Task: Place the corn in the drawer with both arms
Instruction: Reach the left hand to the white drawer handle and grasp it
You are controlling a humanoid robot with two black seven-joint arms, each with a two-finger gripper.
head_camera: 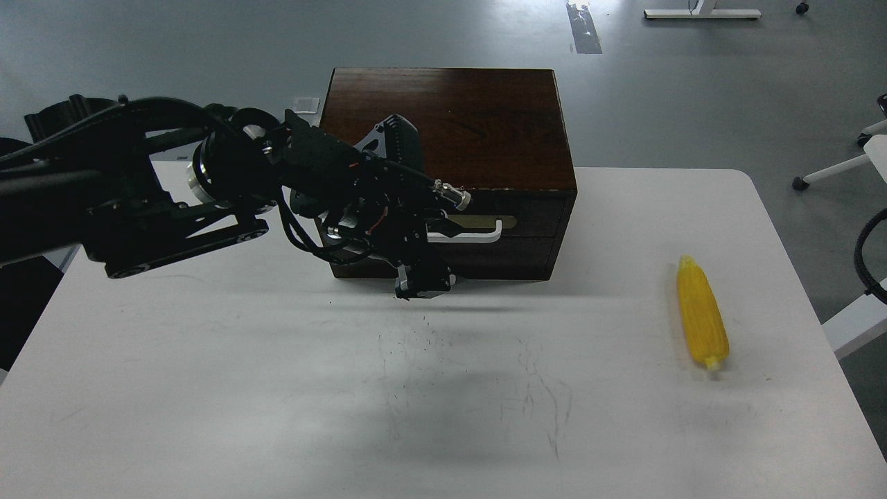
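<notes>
The yellow corn (702, 315) lies on the white table (208, 360) at the right, stub end toward me. The dark brown drawer (530, 223) is closed inside its wooden box (471, 118) at the table's back middle. Its white bar handle (478, 238) shows only at its right half. My left arm comes in from the left and its gripper (423, 283) hangs in front of the drawer's left lower part, pointing down, just below the handle. Its fingers are dark and cannot be told apart. My right gripper is out of view.
A black cable loop (867, 255) shows at the right edge. A chair base (831, 170) and desk feet stand on the grey floor beyond the table. The table's front has scuff marks (533, 388).
</notes>
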